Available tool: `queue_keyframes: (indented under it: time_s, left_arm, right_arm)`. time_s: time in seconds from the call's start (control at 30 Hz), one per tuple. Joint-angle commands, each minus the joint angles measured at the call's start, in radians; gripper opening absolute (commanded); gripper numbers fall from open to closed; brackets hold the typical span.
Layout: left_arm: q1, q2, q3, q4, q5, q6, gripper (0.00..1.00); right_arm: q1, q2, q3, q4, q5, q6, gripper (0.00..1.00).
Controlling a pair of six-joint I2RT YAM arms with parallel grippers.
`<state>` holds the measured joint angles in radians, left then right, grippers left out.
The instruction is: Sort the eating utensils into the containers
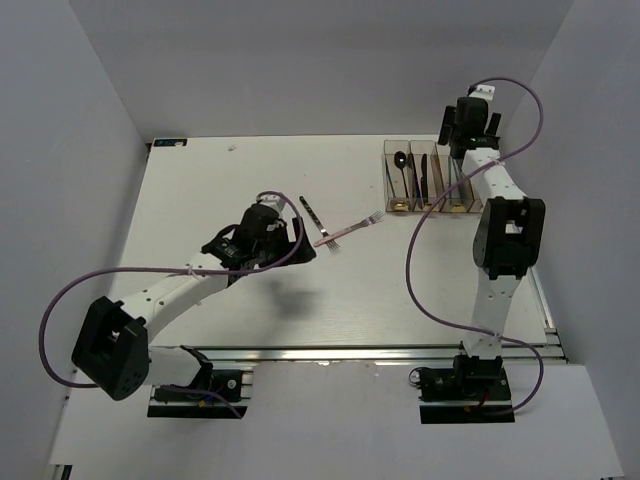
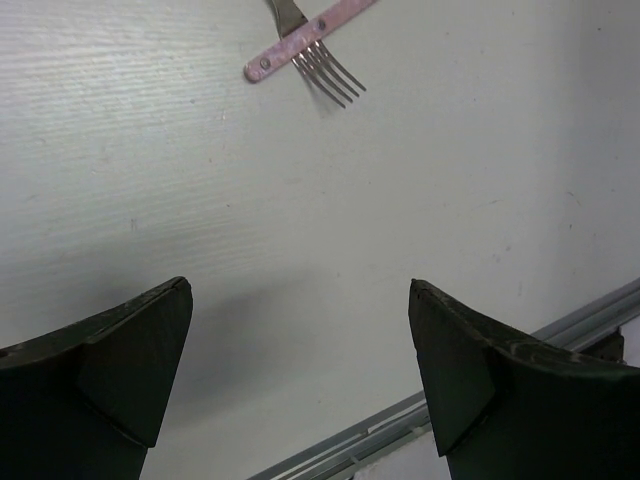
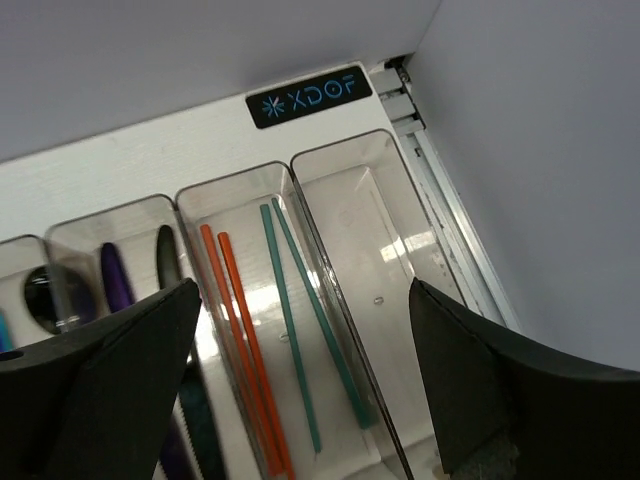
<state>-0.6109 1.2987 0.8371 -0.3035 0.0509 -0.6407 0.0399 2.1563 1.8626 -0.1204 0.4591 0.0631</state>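
Observation:
Two forks lie crossed mid-table: a pink-handled fork (image 1: 350,229) and a silver fork (image 1: 314,216). In the left wrist view the pink handle (image 2: 322,28) and the silver tines (image 2: 331,74) show at the top. My left gripper (image 1: 268,234) is open and empty, just left of the forks, its fingertips (image 2: 300,288) over bare table. The containers (image 1: 412,143) stand at the far right. My right gripper (image 1: 467,128) hovers open and empty (image 3: 305,290) over them. Orange chopsticks (image 3: 243,345) and green chopsticks (image 3: 300,320) share one bin. The rightmost bin (image 3: 365,235) is empty. A purple knife (image 3: 116,276) and black spoon (image 3: 44,300) lie further left.
White enclosure walls close off the left, back and right. An aluminium rail (image 1: 370,352) runs along the table's near edge and another (image 3: 440,190) along its right edge beside the bins. An XDOF label (image 3: 308,97) sits behind the bins. Purple cables loop off both arms.

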Motion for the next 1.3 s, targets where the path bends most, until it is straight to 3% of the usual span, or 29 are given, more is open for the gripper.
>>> queue_keyframes:
  time_s: [0.0,0.13,0.3,0.33,0.4,0.5,0.7,0.8,0.93,1.13,1.27]
  left_arm:
    - [-0.003,0.017,0.132,-0.104,-0.069,0.070,0.98]
    - [-0.006,0.169,0.352,-0.224,-0.075,0.218,0.98]
    - [-0.019,0.445,0.643,-0.328,-0.094,0.485,0.98]
    - [-0.039,0.488,0.693,-0.329,-0.156,0.572,0.98]
    - [-0.052,0.583,0.767,-0.275,-0.143,0.646,0.98]
    - [-0.056,0.698,0.839,-0.249,-0.128,0.754,0.90]
    - [-0.064,0.824,0.927,-0.216,0.042,0.825,0.83]
    - [-0.076,0.873,0.977,-0.244,0.039,0.851,0.81]
    - [-0.095,0.928,1.045,-0.293,0.072,0.862,0.71]
    - [-0.118,1.024,1.102,-0.361,0.046,0.866,0.68]
    - [-0.118,1.024,1.056,-0.329,0.014,0.863,0.67]
  right_arm:
    - [0.026,-0.193,0.043,-0.047,0.018,0.040,0.89]
    - [0.028,-0.321,0.005,-0.217,-0.114,0.142,0.89]
    - [0.028,-0.685,-0.512,-0.100,-0.270,0.268,0.89]
    - [0.028,-0.738,-0.584,-0.076,-0.301,0.271,0.89]
    - [0.028,-0.881,-0.739,-0.070,-0.347,0.300,0.89]
    - [0.028,-1.032,-0.853,-0.088,-0.390,0.284,0.89]
    - [0.028,-1.219,-0.931,-0.153,-0.450,0.251,0.89]
    - [0.028,-1.251,-0.956,-0.159,-0.503,0.242,0.89]
    - [0.028,-1.259,-0.982,-0.160,-0.519,0.239,0.89]
    - [0.028,-1.260,-0.997,-0.136,-0.553,0.253,0.89]
    - [0.028,-1.271,-0.996,-0.137,-0.559,0.253,0.89]
